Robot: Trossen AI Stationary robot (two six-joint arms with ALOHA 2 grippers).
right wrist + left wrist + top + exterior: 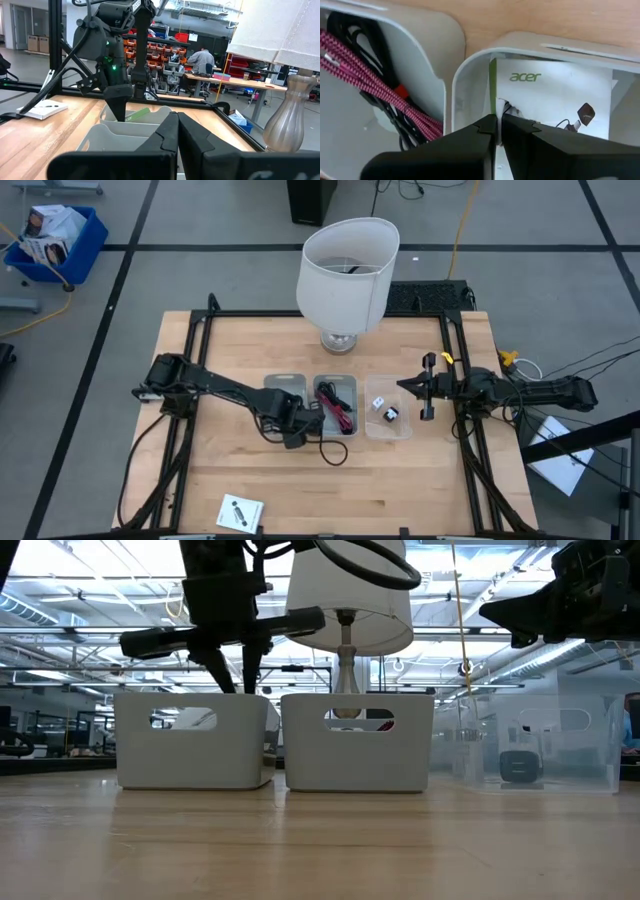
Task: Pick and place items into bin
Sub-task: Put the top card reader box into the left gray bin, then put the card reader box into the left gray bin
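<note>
The table (230, 470) has three bins in a row in front of a big lampshade (345, 270). The left gripper (497, 122) hangs over the left bin (285, 383). Its fingers (470, 135) are pinched almost together on a white packet (555, 100). The packet has a green strip on its edge. It sits partly down inside the left bin, so this drop looks nearly done, but the gripper has not let go yet.

The middle bin (337, 384) holds the red cable (380, 85) and a black cable (327, 402). A loop of the left arm's own black cable (330, 448) hangs in the air just in front of that bin.

The clear bin (388, 427) on the right holds a tiny white block (378, 403) and a small dark part (391, 416).

One more packet (239, 513) lies on the table near the front edge, well apart from the bins. It looks like the main thing left to pick up.

The right gripper (177, 125) waits just to the right of the clear bin with its fingers closed and nothing in them.
</note>
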